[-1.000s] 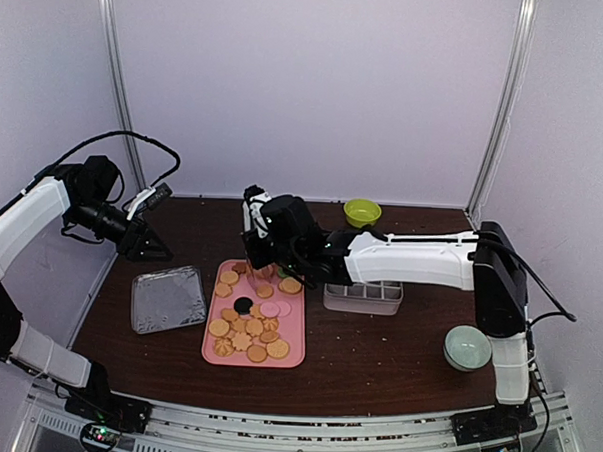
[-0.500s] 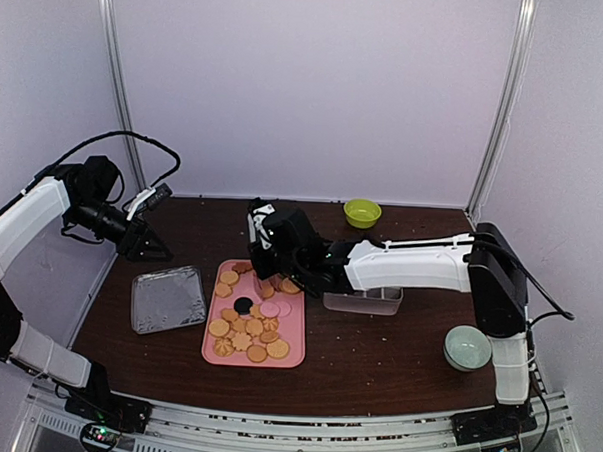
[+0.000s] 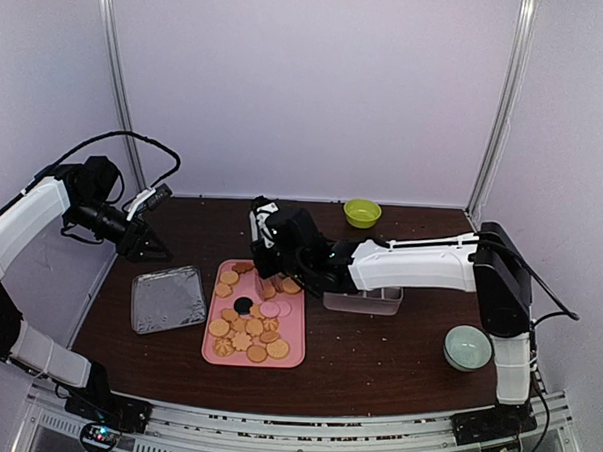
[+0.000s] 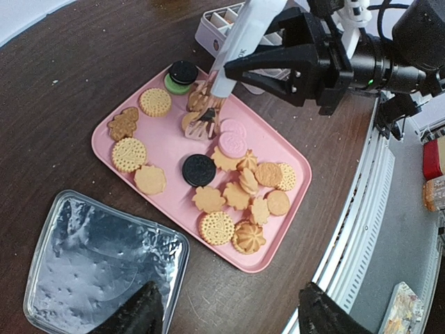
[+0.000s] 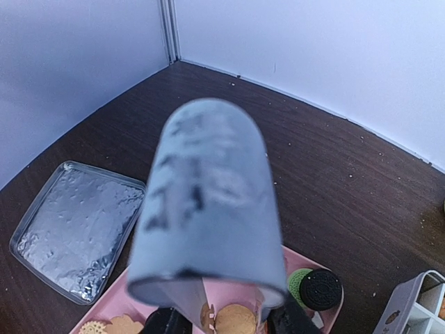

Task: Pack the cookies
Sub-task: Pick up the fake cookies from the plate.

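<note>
You look mid-pick: right fingers (image 4: 272,69) squeeze the tongs (image 4: 240,45) onto a cookie (image 4: 198,126); next, lift it gently toward the box (image 4: 217,19). Left fingers (image 4: 139,316) gape wide.

My right gripper (image 3: 267,269) reaches across to the far end of the pink tray (image 3: 295,336). The tongs (image 3: 268,285) point down from it among the cookies (image 3: 243,335). Most are tan, 2 are pinkish, and 1 black one (image 3: 243,305) lies near the middle. My forearm covers part of the compartment box (image 3: 364,302) just right of the tray. My left gripper (image 3: 158,250) hangs raised beyond the foil tray (image 3: 168,300). 1 green bowl (image 3: 362,212) sits at the back, and 1 pale bowl (image 3: 467,347) is near right.
</note>
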`<state>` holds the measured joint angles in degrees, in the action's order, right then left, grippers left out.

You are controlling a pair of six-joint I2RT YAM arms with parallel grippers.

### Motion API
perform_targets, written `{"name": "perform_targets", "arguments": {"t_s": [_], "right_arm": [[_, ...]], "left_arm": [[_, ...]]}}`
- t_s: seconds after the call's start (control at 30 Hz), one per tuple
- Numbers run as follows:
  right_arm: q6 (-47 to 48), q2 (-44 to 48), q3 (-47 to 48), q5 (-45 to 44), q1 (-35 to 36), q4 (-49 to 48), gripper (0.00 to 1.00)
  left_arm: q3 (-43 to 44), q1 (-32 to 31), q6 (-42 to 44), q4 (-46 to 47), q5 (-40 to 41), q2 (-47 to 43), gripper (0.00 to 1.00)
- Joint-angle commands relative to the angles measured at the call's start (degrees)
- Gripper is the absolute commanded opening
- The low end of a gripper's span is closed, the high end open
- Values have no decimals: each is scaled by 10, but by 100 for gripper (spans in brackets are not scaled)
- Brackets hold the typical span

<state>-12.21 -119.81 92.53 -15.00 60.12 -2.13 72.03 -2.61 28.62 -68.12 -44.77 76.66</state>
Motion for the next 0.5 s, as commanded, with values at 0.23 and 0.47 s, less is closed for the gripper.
{"name": "perform_targets", "arguments": {"t_s": [0.23, 0.47], "right_arm": [[38, 177, -51, -24, -50, 5, 29], [51, 274, -177, -47, -148, 10, 29]], "left_arm": [[21, 5, 8, -5, -3, -2, 69], [20, 6, 10, -5, -9, 4, 69]]}}
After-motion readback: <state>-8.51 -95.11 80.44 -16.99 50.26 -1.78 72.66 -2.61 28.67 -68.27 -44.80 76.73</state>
